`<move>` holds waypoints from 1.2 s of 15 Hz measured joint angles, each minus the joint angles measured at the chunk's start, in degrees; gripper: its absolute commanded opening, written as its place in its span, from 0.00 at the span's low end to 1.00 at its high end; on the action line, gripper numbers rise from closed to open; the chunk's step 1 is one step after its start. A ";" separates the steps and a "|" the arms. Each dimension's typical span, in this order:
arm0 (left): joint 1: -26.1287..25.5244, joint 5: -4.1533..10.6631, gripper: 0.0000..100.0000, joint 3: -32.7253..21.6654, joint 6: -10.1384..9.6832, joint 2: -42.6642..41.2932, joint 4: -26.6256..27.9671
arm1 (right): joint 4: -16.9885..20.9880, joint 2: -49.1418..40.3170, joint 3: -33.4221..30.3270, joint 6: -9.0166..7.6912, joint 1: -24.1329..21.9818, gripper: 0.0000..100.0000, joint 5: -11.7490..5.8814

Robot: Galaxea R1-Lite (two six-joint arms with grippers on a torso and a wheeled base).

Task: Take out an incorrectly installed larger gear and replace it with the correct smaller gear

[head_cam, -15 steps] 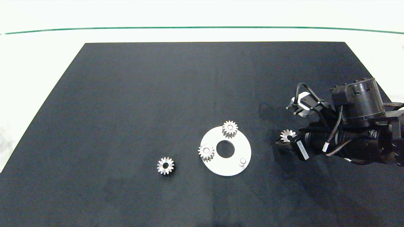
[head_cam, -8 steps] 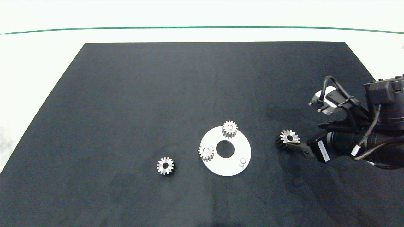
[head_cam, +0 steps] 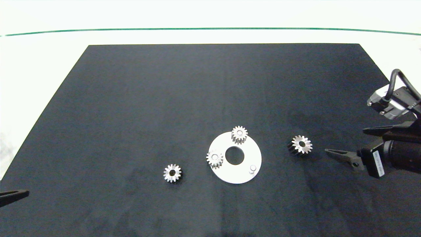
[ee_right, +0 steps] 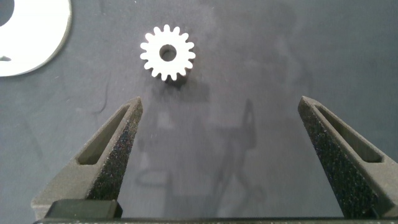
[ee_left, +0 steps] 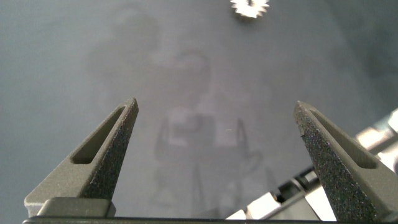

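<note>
Larger gear (head_cam: 301, 144) lies on black mat (head_cam: 197, 82) right of the round plate, just beyond right gripper (head_cam: 345, 144), fingers spread, empty.

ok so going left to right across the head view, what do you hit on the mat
left gripper at the mat's left edge → the smaller gear lying loose → round silver plate carrying two small gears and one bare peg → the larger gear lying loose → right gripper, open, at the right edge
</note>
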 measured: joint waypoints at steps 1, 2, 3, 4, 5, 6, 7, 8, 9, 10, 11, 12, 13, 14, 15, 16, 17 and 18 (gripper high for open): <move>-2.30 -0.09 1.00 0.28 0.07 1.32 -0.68 | 0.16 -0.94 -0.20 -0.05 -0.49 1.00 -0.02; -4.49 -0.07 1.00 0.85 0.24 2.65 -2.82 | 0.44 -1.79 -0.27 -0.02 -1.15 1.00 0.00; -6.52 -0.07 1.00 1.94 0.61 4.22 -6.73 | 0.89 -2.61 -0.33 -0.05 -1.93 1.00 -0.02; -8.24 -0.05 1.00 3.61 1.45 5.90 -11.06 | 1.71 -3.30 -0.35 -0.05 -2.56 1.00 -0.05; -9.23 0.04 1.00 5.41 2.69 7.90 -15.88 | 2.73 -4.18 -0.38 -0.05 -3.17 1.00 -0.02; -10.00 0.13 1.00 7.41 3.88 10.03 -20.24 | 3.01 -4.90 -0.38 -0.02 -3.66 1.00 -0.05; -10.61 0.24 1.00 9.26 4.94 12.64 -24.71 | 3.11 -5.58 -0.38 -0.02 -4.27 1.00 -0.02; -11.11 0.50 1.00 10.79 5.56 15.19 -28.16 | 3.15 -6.00 -0.38 0.00 -4.84 1.00 0.09; -11.52 0.91 1.00 11.82 5.90 17.69 -30.83 | 3.15 -6.30 -0.38 0.02 -5.12 1.00 0.13; -11.85 1.41 1.00 12.50 6.08 20.18 -32.73 | 3.15 -6.52 -0.52 0.04 -5.49 1.00 0.13; -12.01 1.96 1.00 12.69 6.17 22.26 -34.50 | 3.15 -6.64 -0.69 0.04 -5.84 1.00 0.13; -12.12 2.89 1.00 12.79 6.34 24.17 -36.16 | 3.15 -6.75 -0.96 0.06 -6.11 1.00 0.13; -12.18 3.83 1.00 12.76 6.80 25.71 -37.28 | 3.15 -6.86 -1.13 0.04 -6.23 1.00 0.16; -12.20 5.18 1.00 12.57 7.35 27.09 -38.25 | 3.17 -7.02 -1.24 0.15 -6.33 1.00 0.11; -12.23 7.27 1.00 12.17 7.69 28.55 -39.72 | 3.22 -7.17 -1.29 0.41 -6.34 1.00 0.13; -12.37 8.40 1.00 11.67 7.88 29.73 -40.68 | 3.22 -7.33 -1.32 0.55 -6.36 1.00 0.13; -12.62 9.08 1.00 11.08 7.89 30.70 -40.97 | 3.23 -7.44 -1.33 0.61 -6.39 1.00 0.13; -13.07 10.06 1.00 10.40 7.88 31.48 -40.95 | 3.23 -7.55 -1.33 0.66 -6.39 1.00 0.13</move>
